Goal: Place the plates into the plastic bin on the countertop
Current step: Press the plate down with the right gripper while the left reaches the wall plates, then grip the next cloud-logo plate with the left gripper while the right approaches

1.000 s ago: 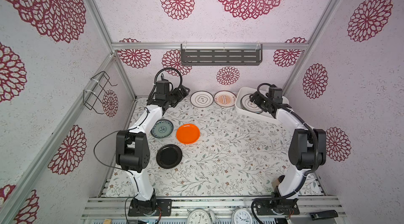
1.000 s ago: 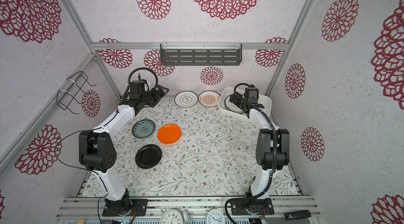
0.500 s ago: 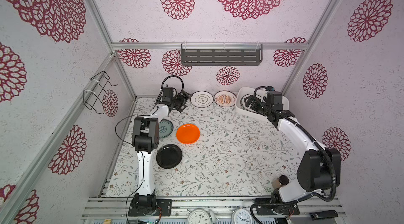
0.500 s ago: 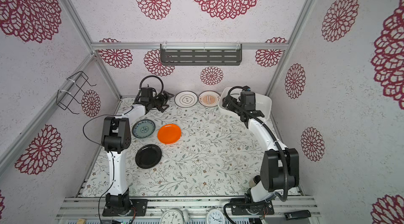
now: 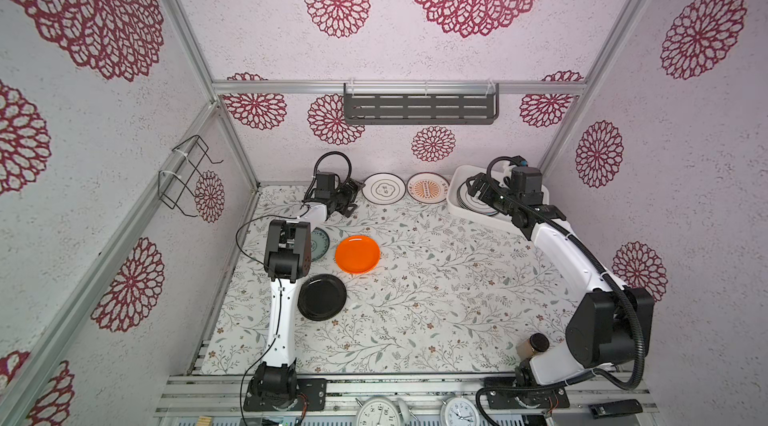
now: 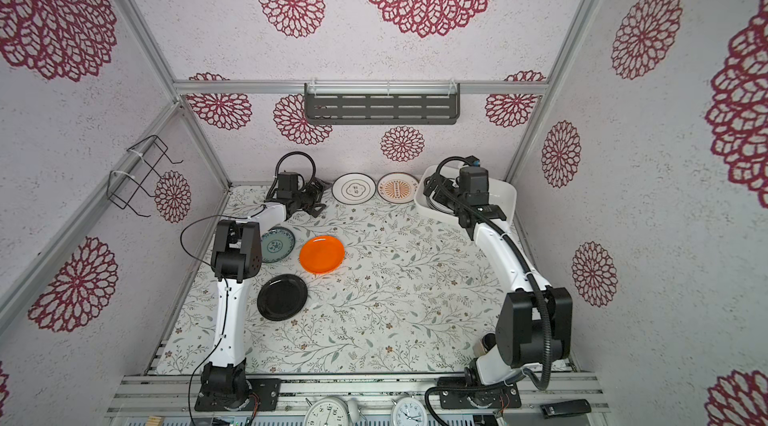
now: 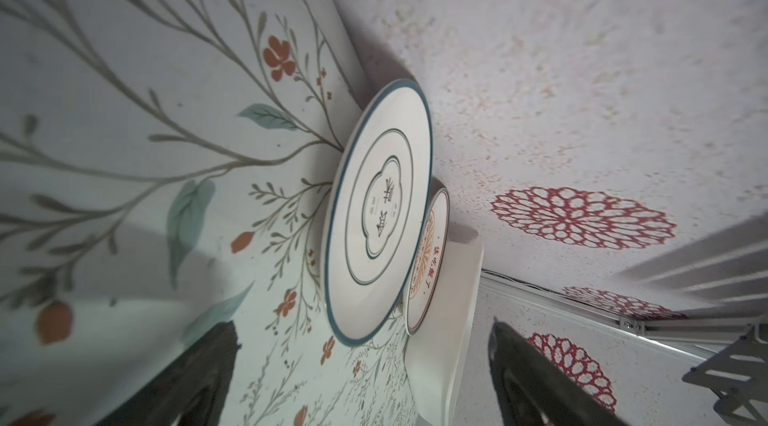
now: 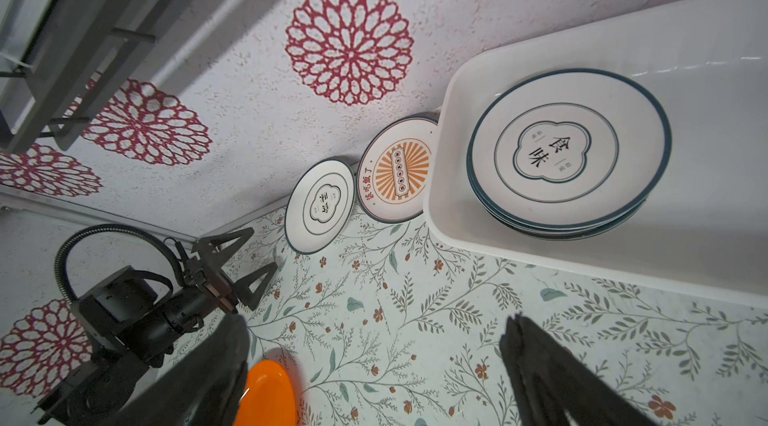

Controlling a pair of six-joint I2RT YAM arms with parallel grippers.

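Facing the ringed plate just ahead, the left jaws stand spread and nearer than the right jaws, also spread

Bright even light, soft-focus wrist views

open countertop middle, ringed plate close against back wall
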